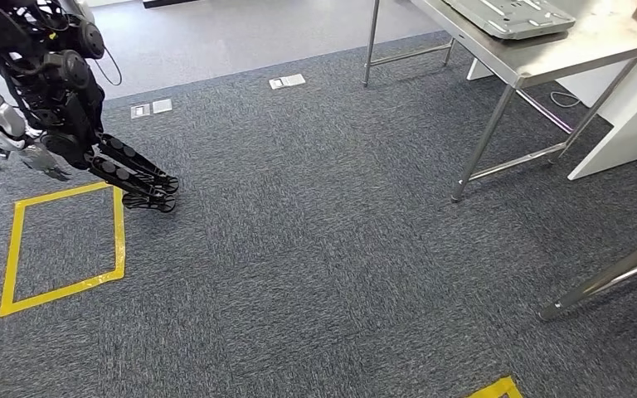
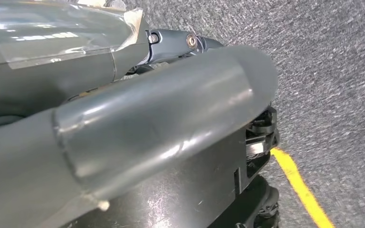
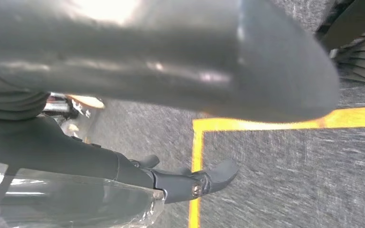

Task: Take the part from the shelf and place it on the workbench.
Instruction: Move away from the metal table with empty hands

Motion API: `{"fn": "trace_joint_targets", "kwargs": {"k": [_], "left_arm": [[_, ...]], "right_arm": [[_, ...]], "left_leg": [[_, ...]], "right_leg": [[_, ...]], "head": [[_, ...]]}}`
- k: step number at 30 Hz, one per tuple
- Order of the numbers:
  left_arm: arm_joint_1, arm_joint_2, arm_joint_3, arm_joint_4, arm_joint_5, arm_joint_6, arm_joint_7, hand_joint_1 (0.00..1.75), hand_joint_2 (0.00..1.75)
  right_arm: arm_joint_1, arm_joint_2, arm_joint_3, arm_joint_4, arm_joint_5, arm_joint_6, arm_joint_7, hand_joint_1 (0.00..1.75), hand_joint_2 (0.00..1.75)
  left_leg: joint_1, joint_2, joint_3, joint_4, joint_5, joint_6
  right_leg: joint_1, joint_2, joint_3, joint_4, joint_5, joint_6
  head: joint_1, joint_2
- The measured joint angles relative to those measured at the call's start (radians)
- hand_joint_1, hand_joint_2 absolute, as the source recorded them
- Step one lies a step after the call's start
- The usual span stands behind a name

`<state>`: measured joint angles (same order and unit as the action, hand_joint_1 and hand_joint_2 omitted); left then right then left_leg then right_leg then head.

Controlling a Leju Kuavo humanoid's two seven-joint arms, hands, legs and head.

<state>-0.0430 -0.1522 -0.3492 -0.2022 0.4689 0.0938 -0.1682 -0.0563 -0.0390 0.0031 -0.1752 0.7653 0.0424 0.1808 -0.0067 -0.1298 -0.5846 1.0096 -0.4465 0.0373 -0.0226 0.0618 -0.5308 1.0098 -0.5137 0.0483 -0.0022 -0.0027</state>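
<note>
Workbench (image 1: 539,51) w/ grey tray (image 1: 510,16) far right, left hand (image 1: 137,178) hanging empty.

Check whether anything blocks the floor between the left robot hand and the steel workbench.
The black robot legs beside the hand do. Between the empty left robot hand and the workbench lies open grey carpet; apart from the legs, only flat yellow tape and floor plates mark it.

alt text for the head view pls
The robot's left hand hangs empty, fingers extended, above grey carpet beside a yellow tape square. A steel workbench stands at upper right with a flat grey part on it.
</note>
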Motion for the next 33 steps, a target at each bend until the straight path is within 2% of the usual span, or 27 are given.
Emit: {"fn": "trace_joint_targets", "kwargs": {"k": [1, 2, 4, 6, 7, 8, 9, 10, 11, 13, 14, 15, 17, 18, 19, 21, 23, 24, 25, 26, 27, 28, 29, 30, 32, 33], "left_arm": [[0.001, -0.001, 0.0, 0.0, 0.001, 0.001, -0.002, 0.0, 0.0], [0.003, -0.002, 0.001, 0.0, 0.002, 0.002, -0.004, 0.0, 0.0], [0.004, -0.002, 0.001, 0.001, 0.003, 0.004, -0.006, 0.0, 0.0], [0.003, -0.001, 0.001, 0.001, 0.003, 0.006, -0.009, 0.0, 0.0], [0.002, 0.0, 0.002, 0.001, 0.003, 0.006, -0.01, 0.0, 0.0], [0.002, 0.0, 0.002, 0.002, 0.003, 0.007, -0.012, 0.0, 0.0], [0.001, 0.001, 0.003, 0.002, 0.004, 0.007, -0.013, 0.0, 0.0], [0.002, 0.001, 0.004, 0.002, 0.006, 0.008, -0.014, 0.0, 0.0], [0.003, 0.002, 0.005, 0.002, 0.008, 0.008, -0.015, 0.0, 0.0], [0.005, 0.003, 0.006, 0.004, 0.011, 0.01, -0.014, 0.0, 0.0], [0.005, 0.004, 0.007, 0.004, 0.012, 0.011, -0.014, 0.0, 0.0], [0.005, 0.005, 0.007, 0.005, 0.013, 0.011, -0.015, 0.0, 0.0], [0.004, 0.004, 0.007, 0.005, 0.015, 0.011, -0.017, 0.0, 0.0], [0.004, 0.003, 0.007, 0.005, 0.016, 0.011, -0.019, 0.0, 0.0], [0.004, 0.001, 0.008, 0.005, 0.018, 0.01, -0.02, 0.0, 0.0], [0.0, -0.002, 0.009, 0.006, 0.023, 0.01, -0.022, 0.0, 0.0], [-0.002, -0.003, 0.011, 0.006, 0.026, 0.011, -0.023, 0.0, 0.0], [-0.002, -0.003, 0.013, 0.006, 0.027, 0.01, -0.023, 0.0, 0.0], [-0.002, -0.003, 0.016, 0.006, 0.028, 0.01, -0.023, 0.0, 0.0], [-0.002, -0.004, 0.018, 0.006, 0.03, 0.01, -0.024, 0.0, 0.0], [-0.003, -0.005, 0.02, 0.006, 0.032, 0.011, -0.024, 0.0, 0.0], [-0.004, -0.005, 0.023, 0.006, 0.034, 0.011, -0.024, 0.0, 0.0], [-0.005, -0.005, 0.025, 0.006, 0.035, 0.011, -0.025, 0.0, 0.0], [-0.005, -0.006, 0.026, 0.006, 0.036, 0.011, -0.025, 0.0, 0.0], [-0.004, -0.006, 0.029, 0.007, 0.04, 0.01, -0.026, 0.0, 0.0], [-0.002, -0.006, 0.031, 0.007, 0.042, 0.01, -0.027, 0.0, 0.0]], "right_arm": [[-0.002, 0.0, 0.0, 0.0, 0.002, 0.0, 0.0, 0.0, 0.0], [-0.004, 0.001, 0.0, 0.0, 0.003, 0.0, -0.001, 0.0, 0.0], [-0.005, 0.003, 0.0, 0.0, 0.007, 0.0, -0.003, 0.0, 0.0], [-0.001, 0.003, 0.0, 0.0, 0.01, 0.0, -0.006, 0.0, 0.0], [0.001, 0.002, 0.0, 0.0, 0.012, 0.001, -0.008, 0.0, 0.0], [0.003, 0.001, 0.0, 0.0, 0.014, 0.001, -0.01, 0.0, 0.0], [0.003, 0.001, 0.0, 0.0, 0.016, 0.001, -0.013, 0.0, 0.0], [0.002, 0.001, 0.001, 0.0, 0.017, 0.001, -0.015, 0.0, 0.0], [0.001, 0.001, 0.001, 0.0, 0.019, 0.001, -0.016, 0.0, 0.0], [-0.001, 0.002, 0.003, 0.0, 0.021, 0.001, -0.017, 0.0, 0.0], [-0.001, 0.002, 0.004, 0.0, 0.022, 0.0, -0.018, 0.0, 0.0], [-0.001, 0.002, 0.005, 0.0, 0.023, 0.0, -0.018, 0.0, 0.0], [-0.003, 0.003, 0.007, -0.001, 0.028, 0.0, -0.022, 0.0, 0.0], [-0.005, 0.002, 0.008, -0.001, 0.032, 0.0, -0.025, 0.0, 0.0], [-0.006, 0.003, 0.01, -0.002, 0.035, 0.0, -0.029, 0.0, 0.0], [-0.006, 0.004, 0.012, -0.002, 0.04, 0.001, -0.035, 0.0, 0.0], [-0.002, 0.004, 0.015, -0.002, 0.047, 0.001, -0.037, 0.0, 0.0], [-0.001, 0.003, 0.015, -0.001, 0.05, 0.001, -0.038, 0.0, 0.0], [0.0, 0.003, 0.015, -0.001, 0.054, 0.001, -0.04, 0.0, 0.0], [-0.001, 0.003, 0.016, -0.001, 0.057, 0.001, -0.042, 0.0, 0.0], [-0.003, 0.003, 0.016, -0.001, 0.06, 0.001, -0.044, 0.0, 0.0], [-0.004, 0.003, 0.016, -0.001, 0.063, 0.001, -0.046, 0.0, 0.0], [-0.006, 0.004, 0.017, 0.0, 0.066, 0.001, -0.047, 0.0, 0.0], [-0.009, 0.004, 0.017, 0.0, 0.069, 0.002, -0.048, 0.0, 0.0], [-0.014, 0.005, 0.018, 0.0, 0.075, 0.002, -0.048, 0.0, 0.0], [-0.018, 0.005, 0.018, 0.0, 0.078, 0.003, -0.048, 0.0, 0.0]], "left_leg": [[0.0, -0.008, -0.003, 0.0, 0.001, -0.006], [0.001, -0.006, -0.006, 0.001, 0.001, -0.011], [0.001, 0.038, -0.023, 0.038, -0.024, -0.02], [0.001, 0.097, -0.074, 0.148, -0.087, -0.029], [0.003, 0.109, -0.107, 0.216, -0.118, -0.033], [0.004, 0.114, -0.132, 0.268, -0.136, -0.035], [0.006, 0.118, -0.141, 0.287, -0.136, -0.036], [0.007, 0.122, -0.128, 0.264, -0.116, -0.036], [0.008, 0.132, -0.097, 0.206, -0.085, -0.035], [0.005, 0.176, -0.022, 0.067, -0.033, -0.027], [0.002, 0.19, -0.001, 0.026, -0.023, -0.022], [-0.003, 0.195, 0.007, 0.008, -0.021, -0.016], [-0.007, 0.169, 0.005, 0.002, -0.016, -0.002], [-0.006, 0.157, 0.008, -0.004, -0.011, 0.005], [-0.004, 0.146, 0.011, -0.011, -0.006, 0.011], [-0.001, 0.124, 0.013, -0.017, 0.001, 0.02], [-0.002, 0.095, 0.011, -0.017, 0.002, 0.023], [-0.002, 0.08, 0.011, -0.016, 0.003, 0.023], [-0.002, 0.065, 0.011, -0.015, 0.003, 0.023], [-0.001, 0.051, 0.011, -0.012, 0.002, 0.022], [0.0, 0.038, 0.011, -0.008, 0.001, 0.019], [-0.001, 0.026, 0.009, -0.003, -0.001, 0.014], [-0.002, 0.015, 0.006, 0.002, -0.002, 0.008], [-0.003, 0.007, 0.003, 0.005, -0.003, 0.003], [-0.003, -0.009, -0.003, 0.005, 0.001, -0.006], [-0.002, 0.001, -0.007, 0.009, -0.002, -0.009]], "right_leg": [[0.002, -0.01, 0.003, -0.002, 0.003, -0.011], [0.001, -0.02, 0.006, -0.003, 0.006, -0.02], [-0.003, -0.042, 0.01, -0.006, 0.01, -0.037], [0.0, -0.068, 0.011, -0.007, 0.01, -0.05], [0.003, -0.082, 0.011, -0.007, 0.009, -0.054], [0.005, -0.097, 0.01, -0.006, 0.008, -0.056], [0.007, -0.111, 0.01, -0.006, 0.007, -0.057], [0.007, -0.123, 0.011, -0.006, 0.006, -0.058], [0.008, -0.134, 0.012, -0.006, 0.005, -0.058], [0.012, -0.152, 0.017, -0.006, 0.0, -0.052], [0.015, -0.16, 0.019, -0.006, -0.002, -0.048], [0.018, -0.168, 0.02, -0.006, -0.005, -0.043], [0.02, -0.187, 0.023, -0.008, -0.008, -0.032], [0.018, -0.179, 0.023, -0.003, -0.013, -0.028], [0.017, -0.158, 0.016, 0.017, -0.026, -0.026], [0.012, -0.098, -0.027, 0.114, -0.075, -0.03], [0.01, -0.072, -0.087, 0.234, -0.12, -0.031], [0.008, -0.068, -0.102, 0.259, -0.122, -0.026], [0.007, -0.066, -0.099, 0.247, -0.108, -0.017], [0.004, -0.06, -0.076, 0.194, -0.079, -0.006], [-0.001, -0.044, -0.045, 0.124, -0.049, 0.005], [-0.003, -0.027, -0.019, 0.063, -0.024, 0.009], [-0.003, -0.012, -0.001, 0.021, -0.008, 0.007], [-0.001, -0.002, 0.006, 0.006, -0.004, 0.001], [0.002, -0.015, 0.009, 0.007, 0.0, -0.015], [0.001, -0.025, 0.01, 0.006, 0.002, -0.021]], "head": [[0.0, 0.0], [0.0, 0.0], [-0.004, 0.0], [-0.008, 0.0], [-0.009, 0.0], [-0.009, 0.0], [-0.009, 0.0], [-0.009, 0.0], [-0.009, 0.0], [-0.009, 0.0], [-0.008, 0.0], [-0.007, 0.0], [-0.006, 0.0], [-0.005, 0.0], [-0.004, 0.0], [-0.001, 0.0], [0.001, 0.0], [0.001, 0.0], [0.002, 0.0], [0.002, 0.0], [0.002, 0.0], [0.004, 0.0], [0.004, 0.0], [0.005, 0.0], [0.004, 0.0], [0.004, 0.0]]}}
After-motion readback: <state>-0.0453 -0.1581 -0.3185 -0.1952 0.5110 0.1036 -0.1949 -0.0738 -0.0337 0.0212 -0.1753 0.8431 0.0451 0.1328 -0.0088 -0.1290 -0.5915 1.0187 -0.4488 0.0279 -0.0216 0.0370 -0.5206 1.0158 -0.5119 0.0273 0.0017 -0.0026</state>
